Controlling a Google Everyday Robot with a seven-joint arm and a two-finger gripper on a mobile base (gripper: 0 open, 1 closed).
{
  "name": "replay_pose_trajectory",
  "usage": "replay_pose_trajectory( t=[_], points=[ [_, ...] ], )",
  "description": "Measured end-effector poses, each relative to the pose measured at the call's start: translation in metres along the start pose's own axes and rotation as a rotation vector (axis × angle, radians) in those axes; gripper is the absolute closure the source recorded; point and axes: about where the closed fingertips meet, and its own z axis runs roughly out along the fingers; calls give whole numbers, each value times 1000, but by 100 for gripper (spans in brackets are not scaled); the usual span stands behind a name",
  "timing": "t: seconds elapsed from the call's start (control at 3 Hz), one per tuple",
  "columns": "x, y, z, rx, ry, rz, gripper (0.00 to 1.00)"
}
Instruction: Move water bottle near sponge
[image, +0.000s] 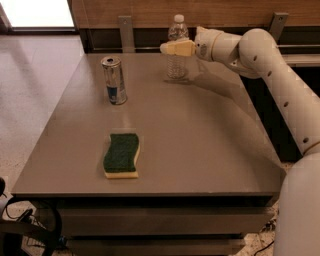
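at the far edge of the worktop (210, 140), upright water bottle (176, 70), end effector (172, 48) against its label from the right, side-on to suit a tall thing; clamped or apart, cannot tell. sponge (121, 154) well apart, near front.

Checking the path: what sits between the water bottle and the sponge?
Bare table, in the camera view; the can stands aside from that stretch. The hand is at the water bottle.

No legible txt on can (114, 80), water bottle (177, 65)
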Motion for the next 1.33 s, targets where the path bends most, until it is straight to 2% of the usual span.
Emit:
replay_pose_trajectory(
  t=[0.33,0.67,1.0,1.33],
  points=[
    [-1,2,3,-7,-2,0,17],
    [0,5,6,-12,-1,1,48],
    [0,7,8,-16,0,1,72],
    [0,10,13,-26,1,2,100]
  ],
)
